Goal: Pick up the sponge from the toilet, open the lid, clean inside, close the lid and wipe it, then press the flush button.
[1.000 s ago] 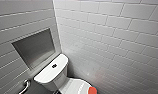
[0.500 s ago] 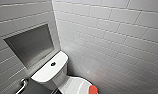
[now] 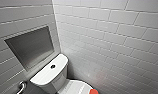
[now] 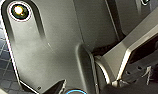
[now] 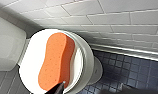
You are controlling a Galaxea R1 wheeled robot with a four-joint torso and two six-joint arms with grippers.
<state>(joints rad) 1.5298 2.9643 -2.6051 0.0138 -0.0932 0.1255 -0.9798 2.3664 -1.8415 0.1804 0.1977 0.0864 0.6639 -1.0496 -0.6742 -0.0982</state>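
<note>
The white toilet point(image 3: 56, 81) stands in the corner of two tiled walls. Its flush button point(image 3: 53, 66) is a dark round spot in the middle of the cistern top. The lid point(image 3: 78, 86) is down. On it lies the orange-red sponge point(image 3: 94, 91), at the lower edge of the head view. In the right wrist view the sponge point(image 5: 56, 61) lies flat along the white lid point(image 5: 30, 67), free of any grip. A dark fingertip point(image 5: 58, 88) of my right gripper shows just short of the sponge's near end.
A grey recessed niche point(image 3: 32, 47) is set in the left wall above the cistern. White brick tiles point(image 3: 107, 37) cover the right wall close beside the bowl. A chrome fitting point(image 3: 21, 87) sits left of the toilet. The floor point(image 5: 125, 72) has small dark blue tiles.
The head view has shifted only slightly. The toilet and the sponge lie where they were.
</note>
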